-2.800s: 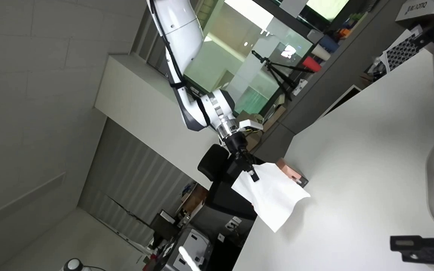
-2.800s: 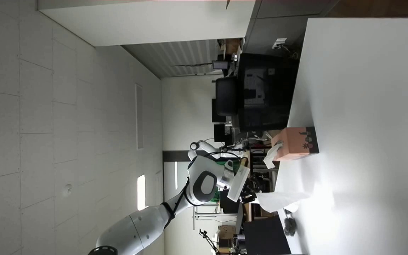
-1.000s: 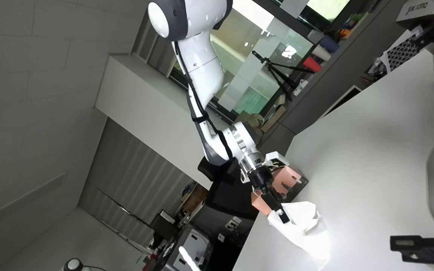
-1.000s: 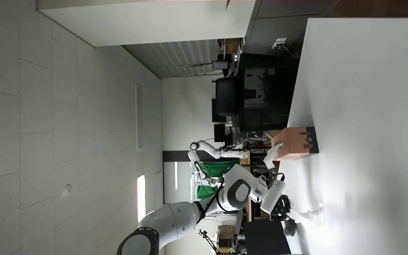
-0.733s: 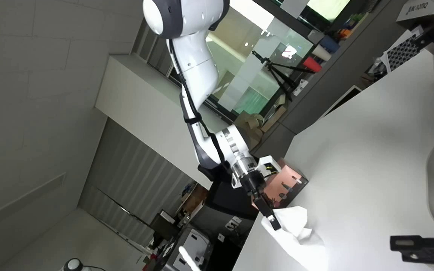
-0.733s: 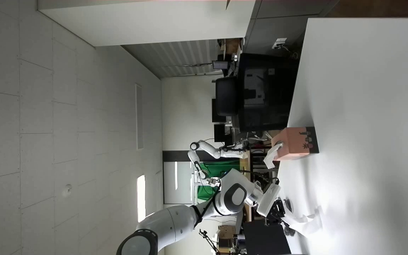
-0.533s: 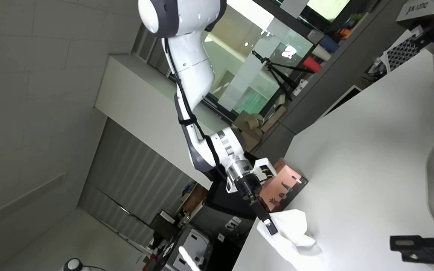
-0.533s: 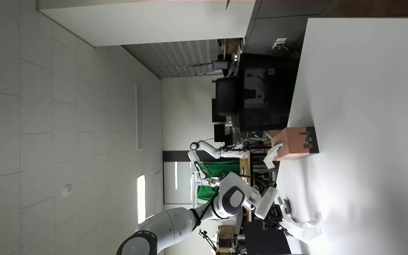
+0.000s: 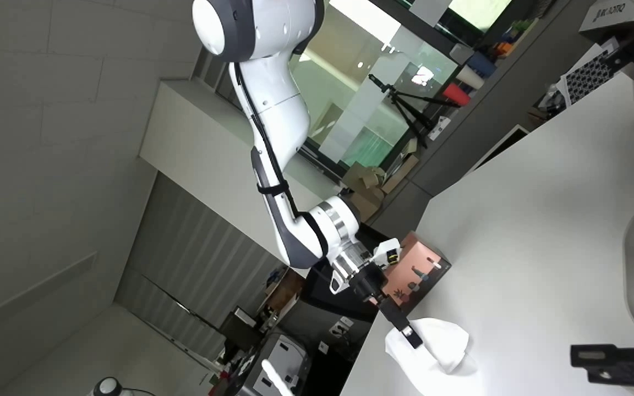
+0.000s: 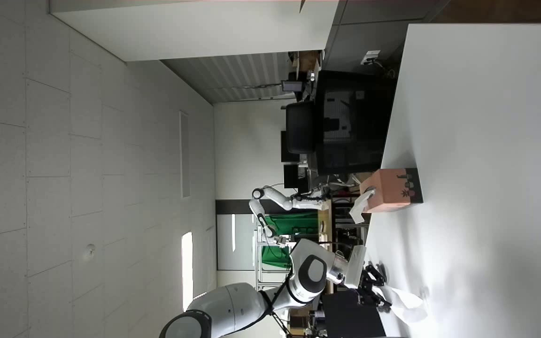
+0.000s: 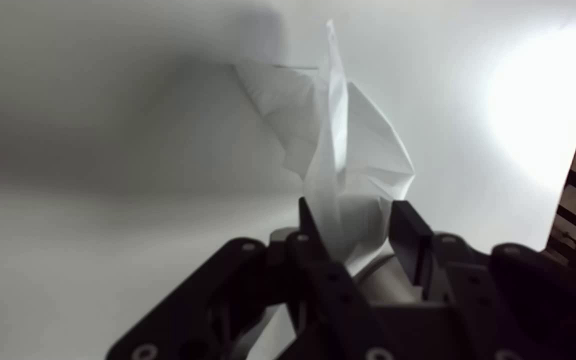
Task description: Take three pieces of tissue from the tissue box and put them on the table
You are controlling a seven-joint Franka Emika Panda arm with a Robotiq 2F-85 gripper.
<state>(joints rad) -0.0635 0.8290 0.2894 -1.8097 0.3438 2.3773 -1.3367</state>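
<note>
Much of the table (image 10: 486, 117) is plain white, flaring to glare at one side in the wrist view and softly shadowed beside the tissue (image 11: 288, 102). That tissue, crumpled, sits at the gripper (image 11: 350, 215), whose jaws stand spread with folds of it between them; white on white, its far side fades, and I cannot tell how much of it rests on the table. The box (image 10: 388, 188) stands upright near the table's edge in both exterior views, apart from the gripper, and another tissue (image 10: 359, 206) pokes from its top. Beyond, the room holds white robot arms (image 10: 277, 197), a green cloth (image 10: 294, 224), a tripod (image 9: 391, 92) before glass (image 9: 350, 66), and a pale panelled ceiling (image 10: 111, 141) with a bright strip (image 10: 187, 267).
</note>
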